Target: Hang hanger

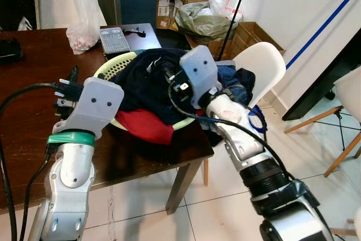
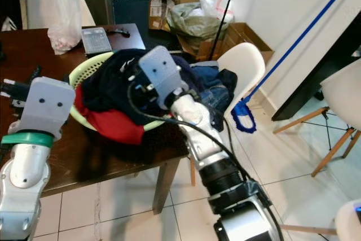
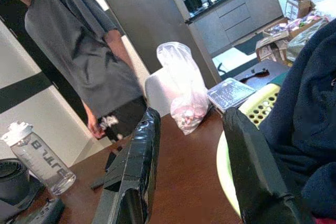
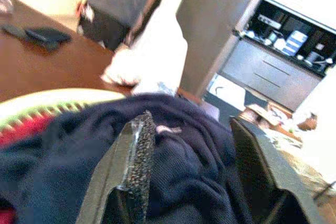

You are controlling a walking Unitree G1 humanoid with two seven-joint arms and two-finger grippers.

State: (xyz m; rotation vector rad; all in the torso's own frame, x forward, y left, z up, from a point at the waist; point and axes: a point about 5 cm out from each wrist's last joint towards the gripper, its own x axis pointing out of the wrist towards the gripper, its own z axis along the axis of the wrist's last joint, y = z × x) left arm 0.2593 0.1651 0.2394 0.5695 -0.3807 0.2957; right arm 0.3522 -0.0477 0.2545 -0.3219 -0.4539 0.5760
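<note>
You're hovering two wide-spread grippers, left (image 3: 189, 177) and right (image 4: 197, 174), at one laundry basket (image 1: 115, 66) heaping dark clothes (image 1: 144, 80), one white chair (image 1: 262, 69) crowding behind.

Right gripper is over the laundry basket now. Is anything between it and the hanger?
No hanger can be made out. The open right gripper hovers over a dark navy garment heaped in the green basket; any hanger there lies buried under that pile.

A dark wooden table (image 1: 22, 111) stands on pale tiles (image 1: 225, 201); a white chair (image 1: 265, 63) sits at its right.
</note>
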